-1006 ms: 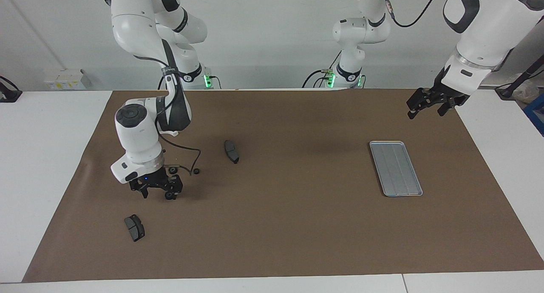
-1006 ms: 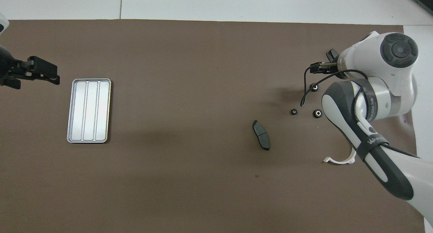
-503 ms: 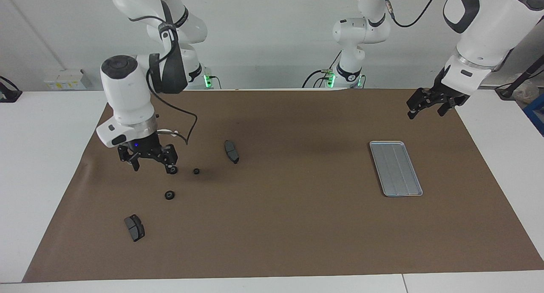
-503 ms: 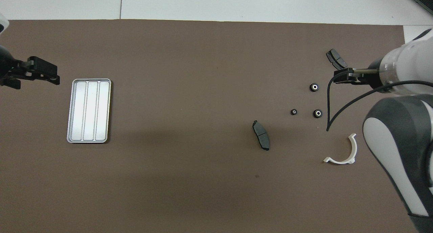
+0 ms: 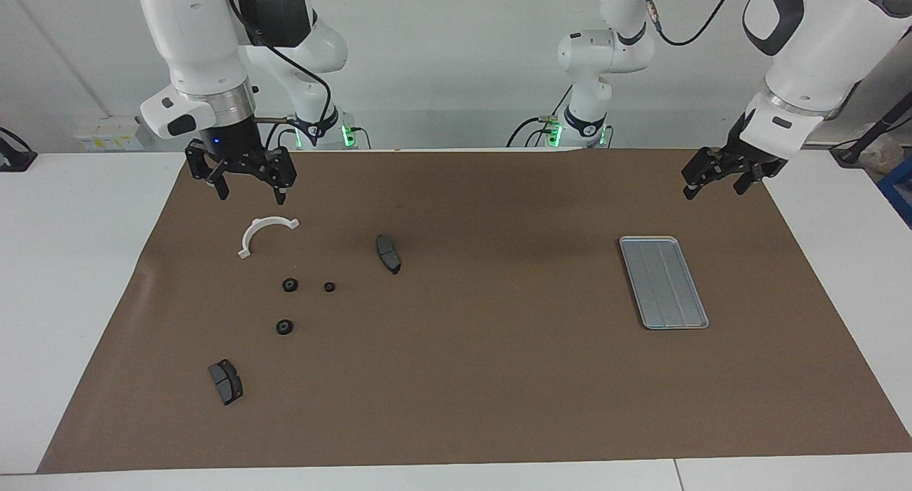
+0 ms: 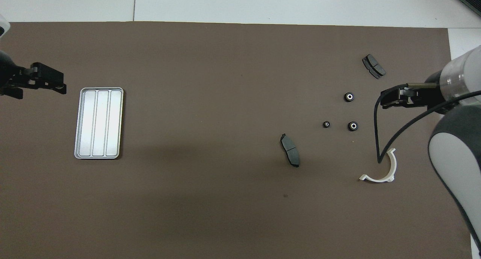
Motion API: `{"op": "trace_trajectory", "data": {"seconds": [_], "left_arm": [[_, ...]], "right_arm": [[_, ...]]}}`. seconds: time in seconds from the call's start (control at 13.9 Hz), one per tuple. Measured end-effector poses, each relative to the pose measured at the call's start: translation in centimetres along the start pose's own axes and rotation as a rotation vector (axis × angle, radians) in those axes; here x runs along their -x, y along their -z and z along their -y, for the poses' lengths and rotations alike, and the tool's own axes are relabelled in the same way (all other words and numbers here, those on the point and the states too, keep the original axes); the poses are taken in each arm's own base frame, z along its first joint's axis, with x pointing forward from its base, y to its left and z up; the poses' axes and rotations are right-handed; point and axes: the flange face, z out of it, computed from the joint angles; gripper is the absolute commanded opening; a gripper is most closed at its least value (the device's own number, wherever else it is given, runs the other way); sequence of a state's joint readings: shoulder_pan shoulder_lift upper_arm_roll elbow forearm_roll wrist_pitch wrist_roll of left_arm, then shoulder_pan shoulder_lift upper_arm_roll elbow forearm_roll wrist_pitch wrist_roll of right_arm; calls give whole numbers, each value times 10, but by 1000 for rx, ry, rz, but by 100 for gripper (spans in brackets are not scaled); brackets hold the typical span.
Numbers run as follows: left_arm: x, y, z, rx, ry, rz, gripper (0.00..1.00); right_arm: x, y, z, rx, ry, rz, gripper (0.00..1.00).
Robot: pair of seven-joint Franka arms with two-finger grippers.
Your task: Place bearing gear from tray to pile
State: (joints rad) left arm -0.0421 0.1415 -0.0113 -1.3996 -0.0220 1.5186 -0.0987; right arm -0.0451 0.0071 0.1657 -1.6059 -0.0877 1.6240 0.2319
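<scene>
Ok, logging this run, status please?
Right gripper open, raised over white bracket. Left gripper open, waiting near tray. Tray bare; three gears in pile. Nothing in the way.

A plain white wall rises past the white counter, which carries a wide brown mat. Even light falls throughout, with soft shadows on the mat.

Ridged, shiny metal tray on matt brown paper-like table cover; glossy white plastic bracket.
</scene>
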Motion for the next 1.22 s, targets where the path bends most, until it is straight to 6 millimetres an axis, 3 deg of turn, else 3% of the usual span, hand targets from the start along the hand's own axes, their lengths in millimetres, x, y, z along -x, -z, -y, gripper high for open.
{"op": "trace_trajectory", "data": {"seconds": [1.22], "left_arm": [[0, 0, 0, 0, 0, 0, 100]], "right_arm": [[3, -10, 7, -39, 2, 31, 100]]}}
